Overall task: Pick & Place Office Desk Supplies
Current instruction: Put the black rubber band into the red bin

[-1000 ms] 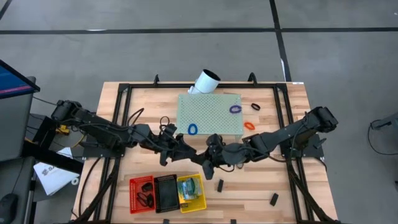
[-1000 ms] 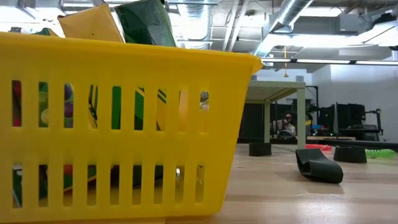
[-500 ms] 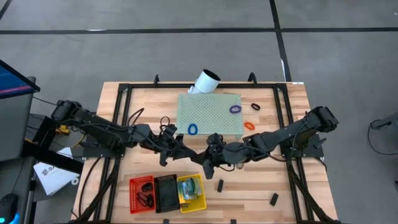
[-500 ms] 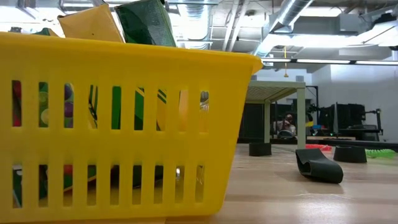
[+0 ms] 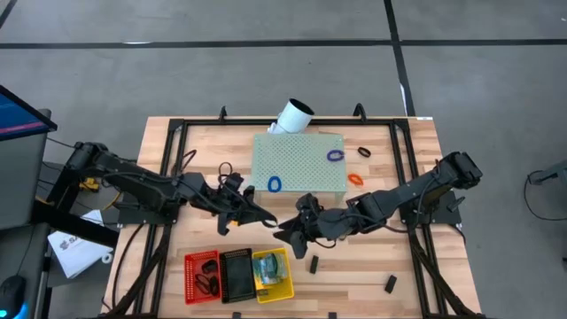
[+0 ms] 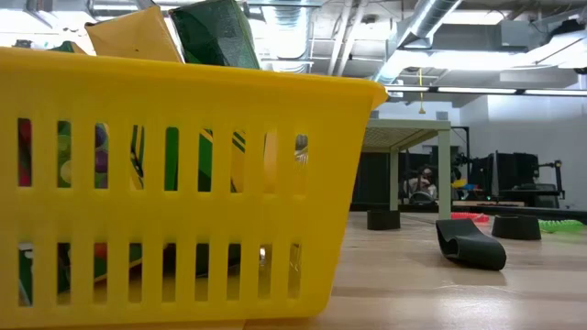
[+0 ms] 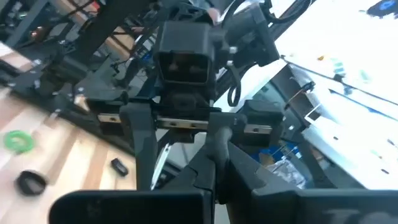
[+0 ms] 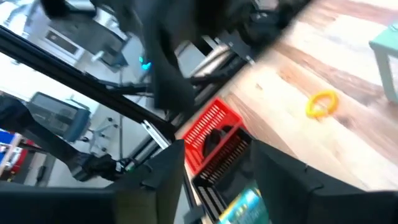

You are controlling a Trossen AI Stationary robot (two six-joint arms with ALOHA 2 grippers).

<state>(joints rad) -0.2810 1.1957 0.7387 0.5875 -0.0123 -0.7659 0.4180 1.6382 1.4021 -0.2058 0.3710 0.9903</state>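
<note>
Over the table's middle my two grippers meet tip to tip. My left gripper (image 5: 266, 220) is shut; whether anything thin sits between its fingers cannot be told. My right gripper (image 5: 283, 232) faces it with its fingers apart (image 8: 217, 180) and nothing seen between them. Crayon boxes stand in a yellow basket (image 5: 273, 273) at the near edge. A blue loop (image 5: 275, 183) lies on the pale green board. Purple (image 5: 335, 155) and orange (image 5: 355, 179) loops lie by the board's right side. Black clips (image 5: 313, 263) (image 5: 390, 283) lie on the wood.
Red (image 5: 202, 273) and black (image 5: 236, 275) baskets stand left of the yellow one. A white tube (image 5: 292, 116) leans at the board's far edge. A yellow loop (image 8: 321, 104) lies on the wood. A black frame (image 5: 173, 177) runs around the table.
My left arm has drawn back a little toward the table's left edge. My right gripper has barely moved.
</note>
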